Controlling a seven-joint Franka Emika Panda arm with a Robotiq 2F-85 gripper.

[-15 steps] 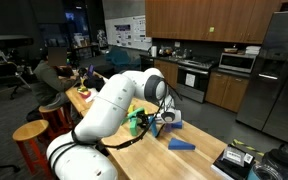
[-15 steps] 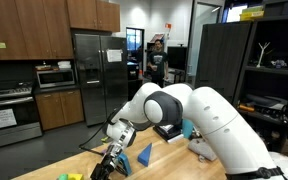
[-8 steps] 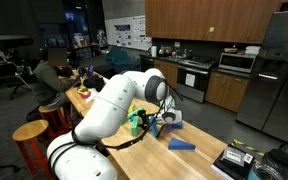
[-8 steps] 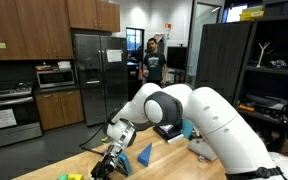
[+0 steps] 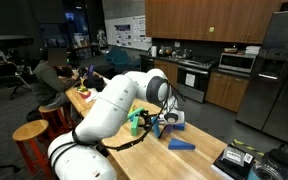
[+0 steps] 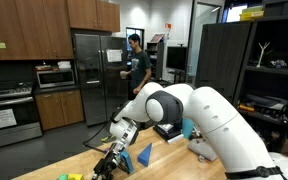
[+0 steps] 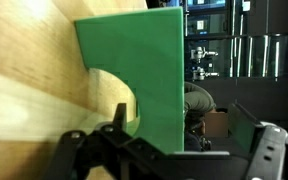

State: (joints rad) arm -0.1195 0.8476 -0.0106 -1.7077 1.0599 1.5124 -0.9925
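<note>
A green arch-shaped block stands upright on the wooden table and fills the middle of the wrist view. My gripper is open, its dark fingers spread wide on either side of the block's lower part, apart from it as far as I can see. In both exterior views the gripper hangs low over the table, pointing nearly sideways. The green block shows just beside the wrist in an exterior view; in the other it is cut off by the picture's bottom edge.
A flat blue block lies on the table beside the gripper, and a blue wedge stands close to it. A tray of items sits at the table's end. A wooden stool stands by the table. A person walks in the background.
The jaws have spread wider around the green block. The arm has barely moved. The person in the background has walked left.
</note>
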